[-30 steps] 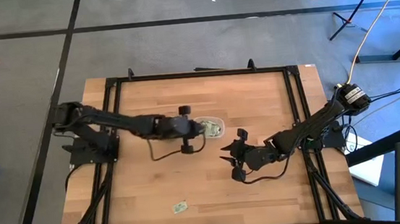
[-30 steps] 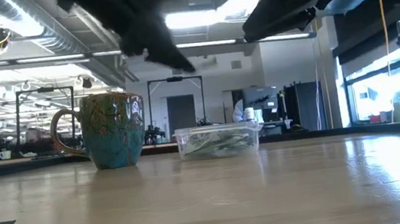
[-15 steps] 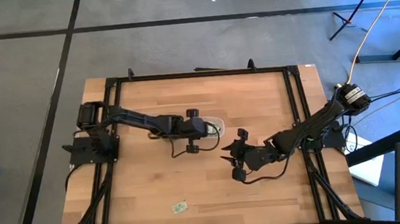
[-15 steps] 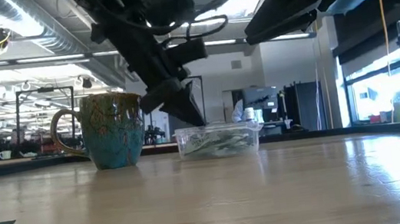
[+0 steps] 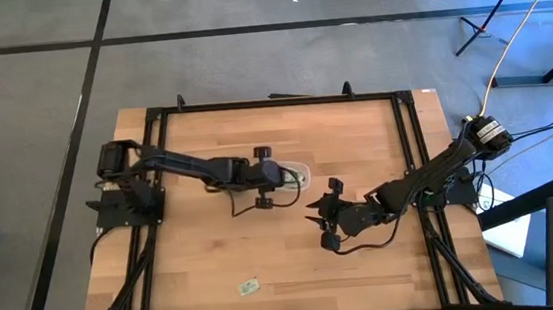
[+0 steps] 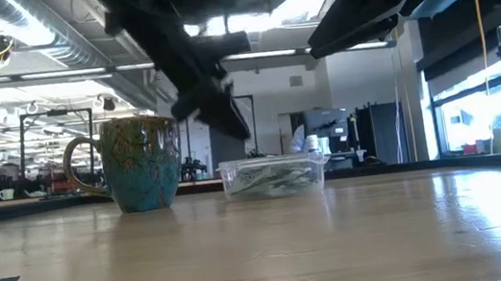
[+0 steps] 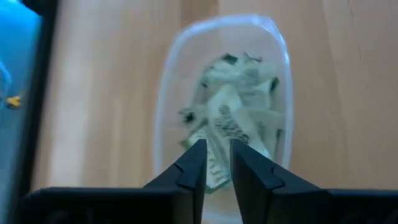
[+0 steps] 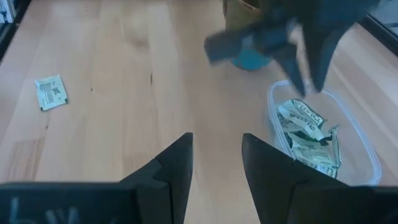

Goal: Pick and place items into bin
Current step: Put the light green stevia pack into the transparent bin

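The bin (image 7: 163, 93) is a clear shallow tub on the table's middle, with several pale green and white packets (image 7: 242, 106) piled inside it. My left gripper (image 7: 217, 146) hangs above the bin's near-left end (image 5: 287, 177), pointing slantwise down. Its fingers stand a narrow gap apart with nothing between them. One more packet (image 5: 249, 287) lies flat on the wood near the front edge. My right gripper (image 8: 217, 149) waits open over bare wood right of the bin (image 8: 367, 163), holding nothing.
A round teal-and-brown mug (image 6: 137, 163) stands just left of the bin (image 6: 272, 176); from above the left arm hides most of it. The loose packet (image 8: 51, 91) has bare wood all around it. A black frame (image 5: 411, 143) runs round the table.
My left gripper has come down over the bin's left end. The bin, the mug and the loose packet have stayed where they were.
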`<state>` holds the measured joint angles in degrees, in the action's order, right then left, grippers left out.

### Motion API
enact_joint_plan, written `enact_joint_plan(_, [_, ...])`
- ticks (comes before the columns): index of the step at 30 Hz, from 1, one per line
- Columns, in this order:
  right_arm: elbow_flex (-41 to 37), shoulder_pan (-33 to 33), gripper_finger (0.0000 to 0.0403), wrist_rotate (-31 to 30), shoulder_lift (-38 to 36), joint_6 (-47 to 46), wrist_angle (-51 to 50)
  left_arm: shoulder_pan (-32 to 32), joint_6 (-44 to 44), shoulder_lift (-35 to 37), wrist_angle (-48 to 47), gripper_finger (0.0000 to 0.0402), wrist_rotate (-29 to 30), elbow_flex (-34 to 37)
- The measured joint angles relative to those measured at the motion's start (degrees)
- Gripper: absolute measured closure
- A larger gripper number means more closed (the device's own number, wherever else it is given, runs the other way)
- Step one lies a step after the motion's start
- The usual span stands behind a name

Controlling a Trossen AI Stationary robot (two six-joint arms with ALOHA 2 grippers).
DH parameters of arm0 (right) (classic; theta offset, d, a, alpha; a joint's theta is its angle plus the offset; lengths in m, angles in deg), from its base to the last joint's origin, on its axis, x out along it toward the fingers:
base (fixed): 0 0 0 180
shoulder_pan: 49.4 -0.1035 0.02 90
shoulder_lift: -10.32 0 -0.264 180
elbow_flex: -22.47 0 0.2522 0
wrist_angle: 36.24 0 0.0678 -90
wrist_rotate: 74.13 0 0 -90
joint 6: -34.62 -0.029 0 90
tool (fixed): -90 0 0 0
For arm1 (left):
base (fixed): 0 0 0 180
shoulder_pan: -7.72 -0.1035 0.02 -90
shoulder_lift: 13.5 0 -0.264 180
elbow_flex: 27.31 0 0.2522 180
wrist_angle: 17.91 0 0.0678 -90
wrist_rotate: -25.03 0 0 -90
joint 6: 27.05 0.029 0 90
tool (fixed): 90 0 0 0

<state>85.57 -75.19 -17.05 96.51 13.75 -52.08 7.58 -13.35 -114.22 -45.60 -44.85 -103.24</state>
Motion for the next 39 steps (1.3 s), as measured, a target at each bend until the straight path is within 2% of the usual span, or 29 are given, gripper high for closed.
enact_joint_plan(4, [0.0, 0.0, 0.0262, 0.0, 0.0, -0.02, -0.61, 1.37, -0.82, 5.51, -1.75, 0.0324, 0.22, 0.0])
enact_joint_plan(8, [0.0, 0.0, 0.0262, 0.02, 0.0, 0.03, -0.99, 5.3, -2.64, 11.61, -4.53, 0.0327, -9.55, -0.01])
enact_joint_plan(10, [0.0, 0.0, 0.0262, 0.04, 0.0, -0.03, -1.5, 8.6, -2.67, 13.77, -6.96, 0.0332, -15.3, -0.04])
enact_joint_plan(12, [0.0, 0.0, 0.0262, 0.07, 0.0, -0.05, -2.11, 12.66, -3.77, 14.52, -8.72, 0.0337, -18.41, -0.04])
enact_joint_plan(17, [0.02, -0.01, 0.0262, 0.09, 0.0, -0.05, -2.63, 23.59, -11.52, 12.82, -12.0, 0.0344, -16.69, -0.04])
enact_joint_plan(25, [0.02, -0.01, 0.0262, 0.11, 0.0, -0.99, -2.4, 36.69, -19.14, 3.94, -11.28, 0.0332, -10.83, 0.02])
enact_joint_plan(32, [0.02, -0.01, 0.0262, 0.11, 0.0, -1.46, -2.37, 40.36, -22.15, -4.04, -5.55, 0.0316, -9.56, 0.07])
enact_joint_plan(39, [0.02, 0.0, 0.0262, 0.11, 0.0, -1.59, -2.18, 39.91, -22.24, -7.18, -0.76, 0.0314, -13.43, 0.04])
